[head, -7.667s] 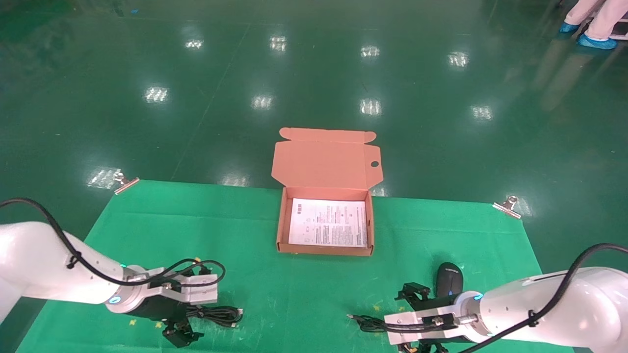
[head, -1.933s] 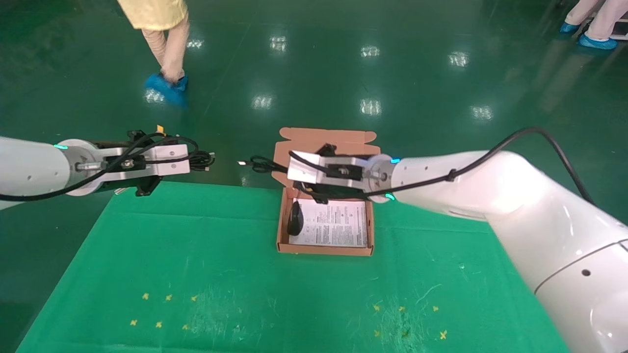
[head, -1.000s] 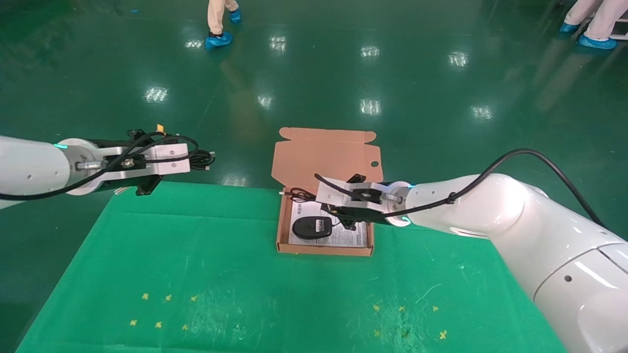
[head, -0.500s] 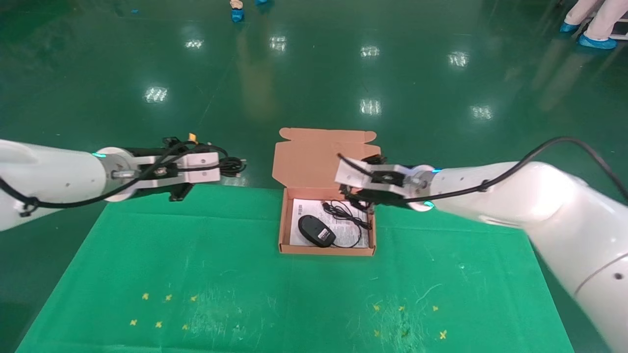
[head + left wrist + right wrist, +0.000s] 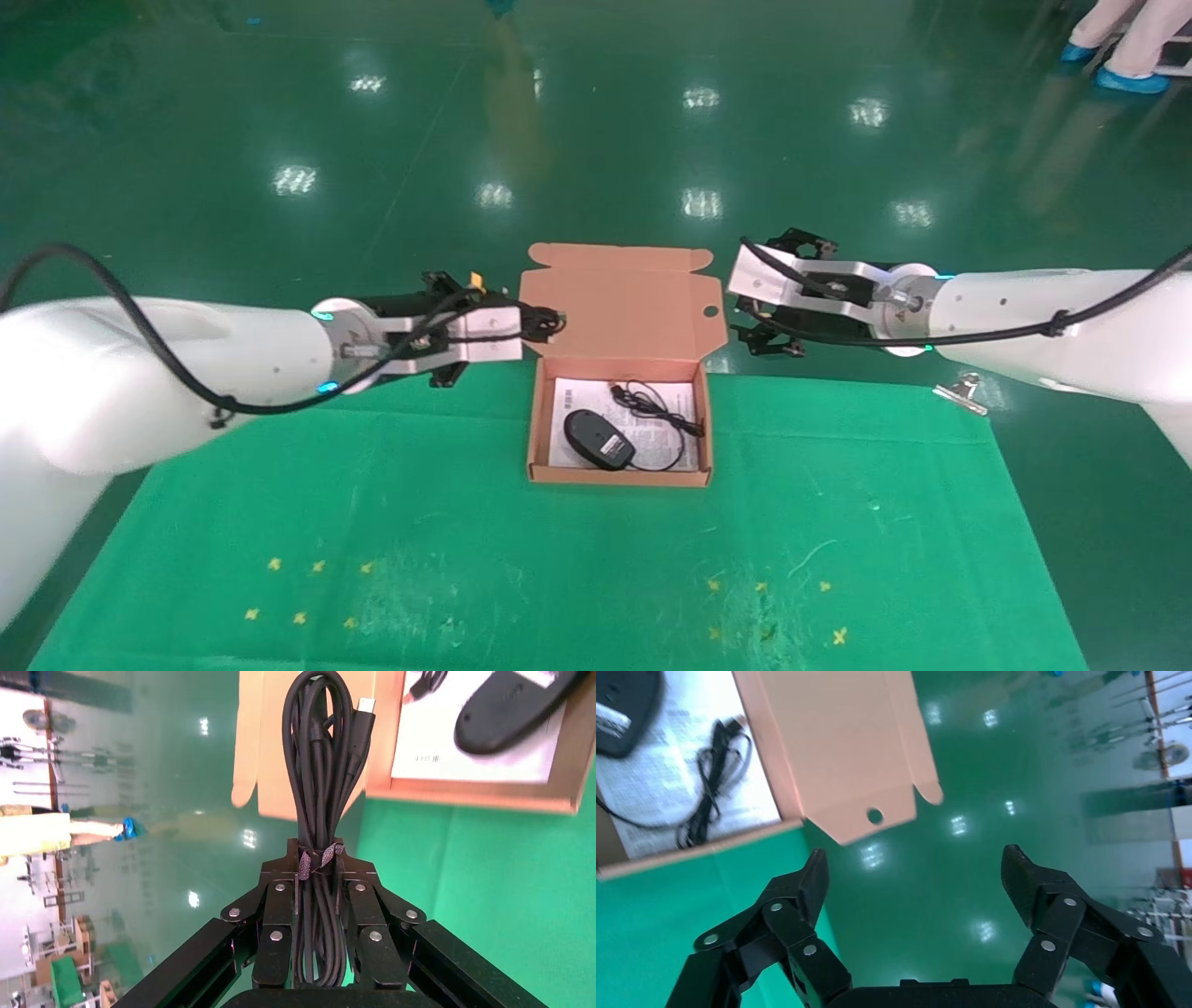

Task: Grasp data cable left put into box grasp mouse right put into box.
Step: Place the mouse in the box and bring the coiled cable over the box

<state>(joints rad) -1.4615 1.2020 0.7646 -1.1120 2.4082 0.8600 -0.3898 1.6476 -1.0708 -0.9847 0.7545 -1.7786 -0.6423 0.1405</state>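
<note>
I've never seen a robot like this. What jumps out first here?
An open orange-brown box sits at the far middle of the green mat, with a black mouse and its cord lying inside on a white sheet. Just left of the raised lid, the left gripper grips a bundled data cable. The right gripper hovers right of the lid, jaws spread wide and empty.

Head view: from above, facing forward and down over the bench (image 5: 391, 522), with the box (image 5: 618, 477) near centre. Left wrist view: close behind the left gripper (image 5: 320, 881), looking along its fingers (image 5: 277, 917) toward the box (image 5: 492, 797) and the floor beyond. Right wrist view: close behind the right gripper (image 5: 912, 881), looking past its fingers (image 5: 796, 896) at the lid (image 5: 835, 748). All three views share the box and mouse (image 5: 599, 440).
</note>
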